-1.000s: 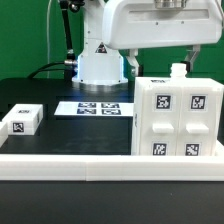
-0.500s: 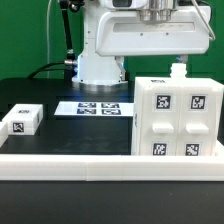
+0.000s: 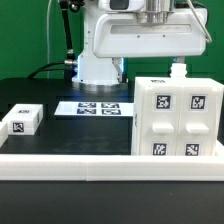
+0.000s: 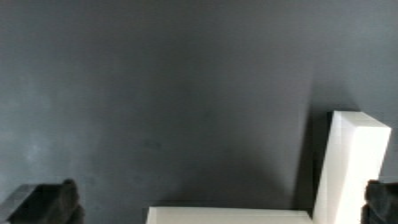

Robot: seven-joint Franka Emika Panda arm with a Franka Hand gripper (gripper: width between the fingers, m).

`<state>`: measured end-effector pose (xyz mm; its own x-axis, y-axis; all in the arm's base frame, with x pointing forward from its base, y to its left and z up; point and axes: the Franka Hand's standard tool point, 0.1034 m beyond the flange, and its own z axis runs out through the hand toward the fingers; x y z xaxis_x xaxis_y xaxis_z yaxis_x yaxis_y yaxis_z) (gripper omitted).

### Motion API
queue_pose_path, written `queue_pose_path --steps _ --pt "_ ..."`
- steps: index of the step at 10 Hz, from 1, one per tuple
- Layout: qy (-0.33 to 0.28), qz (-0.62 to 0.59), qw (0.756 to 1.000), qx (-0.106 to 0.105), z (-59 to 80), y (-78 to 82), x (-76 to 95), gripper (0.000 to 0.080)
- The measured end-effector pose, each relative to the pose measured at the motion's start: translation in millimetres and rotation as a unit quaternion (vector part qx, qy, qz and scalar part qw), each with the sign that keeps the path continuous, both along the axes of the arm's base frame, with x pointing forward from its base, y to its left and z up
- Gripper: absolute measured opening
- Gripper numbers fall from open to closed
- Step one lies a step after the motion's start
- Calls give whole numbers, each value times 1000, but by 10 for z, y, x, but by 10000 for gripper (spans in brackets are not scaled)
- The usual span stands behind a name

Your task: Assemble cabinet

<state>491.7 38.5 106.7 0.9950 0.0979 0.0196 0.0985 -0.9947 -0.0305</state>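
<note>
We see the gripper (image 4: 210, 204) with its jaws wide apart. The dark fingertips (image 4: 45, 203) sit at opposite sides of the wrist view and grip nothing. In that view a white panel edge (image 4: 358, 165) and a second white piece (image 4: 231, 214) lie between the fingers, with dark table (image 4: 160, 90) beyond. We cannot tell which cabinet faces these are, or whether the fingers touch them.

In the exterior view the white hand hangs high, above and behind the cabinet body (image 3: 178, 118). The cabinet body is a white box with marker tags on its front. It stands upright on the table near the front edge, toward the exterior view's right corner. A small white peg (image 3: 178, 69) sticks up from its top.

A small white block (image 3: 22, 120) with several tags lies near the exterior view's left edge, well apart from the cabinet body. The marker board (image 3: 97, 106) lies flat toward the far edge, just in front of the robot base (image 3: 98, 66). A white rail (image 3: 70, 160) runs along the front edge.
</note>
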Motion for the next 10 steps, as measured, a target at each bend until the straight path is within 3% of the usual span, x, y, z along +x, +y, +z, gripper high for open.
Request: queue_pose_path --steps 5,10 --pt "6 3 1000 -18 -250 -1045 -322 797" --pt "6 -4 1000 -22 -241 -1367 -357 797"
